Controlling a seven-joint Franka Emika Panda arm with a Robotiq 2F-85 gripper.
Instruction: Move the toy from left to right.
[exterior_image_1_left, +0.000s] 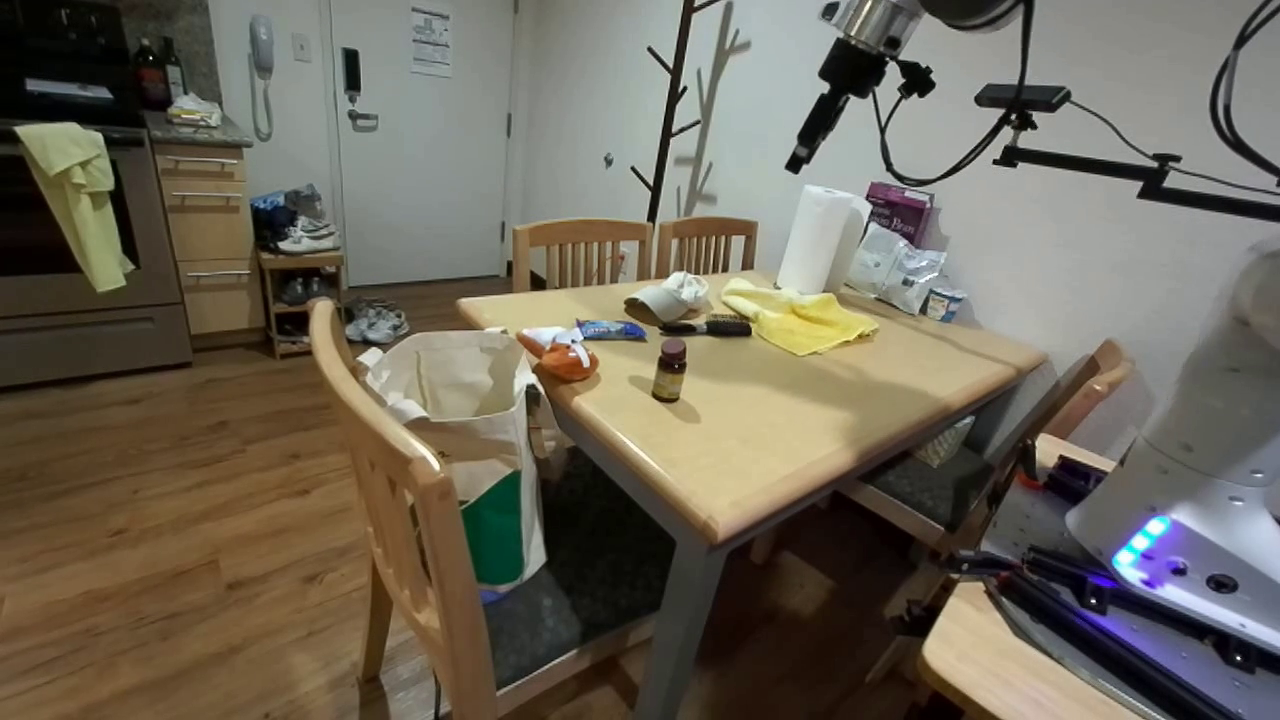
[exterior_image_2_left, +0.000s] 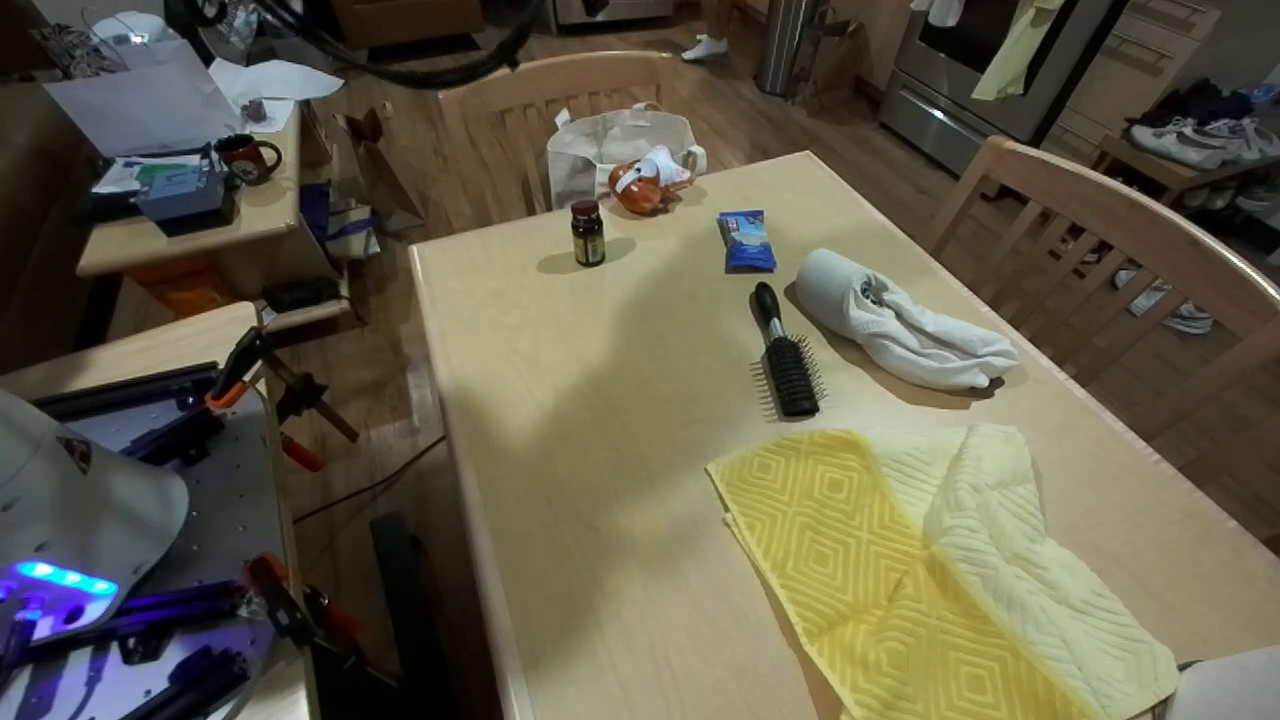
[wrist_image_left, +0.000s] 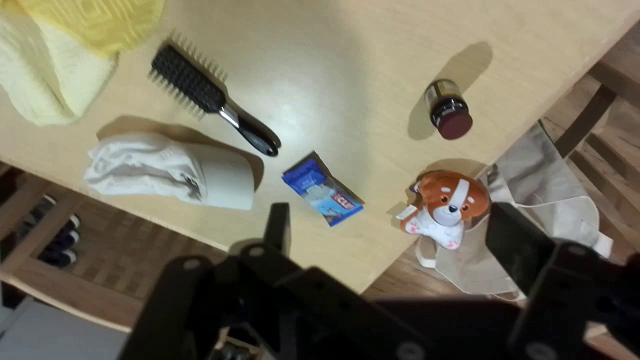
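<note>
1. The tool (wrist_image_left: 391, 230) is seen above the worktop (wrist_image_left: 370, 50), jaws parted wide.
2. In the wrist view, the toy (wrist_image_left: 452, 200), a plush dog, is found at the worktop's edge, at three o'clock from the blue packet (wrist_image_left: 322, 192).
3. The dark bottle (wrist_image_left: 447, 107) is noted upright, at twelve o'clock from the toy.

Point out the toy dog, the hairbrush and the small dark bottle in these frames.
Toy dog (wrist_image_left: 445, 214): wrist view, on its white muzzle.
Hairbrush (exterior_image_2_left: 789, 366): in an exterior view, on the bristled head.
Small dark bottle (exterior_image_1_left: 669, 376): in an exterior view, on its body.
</note>
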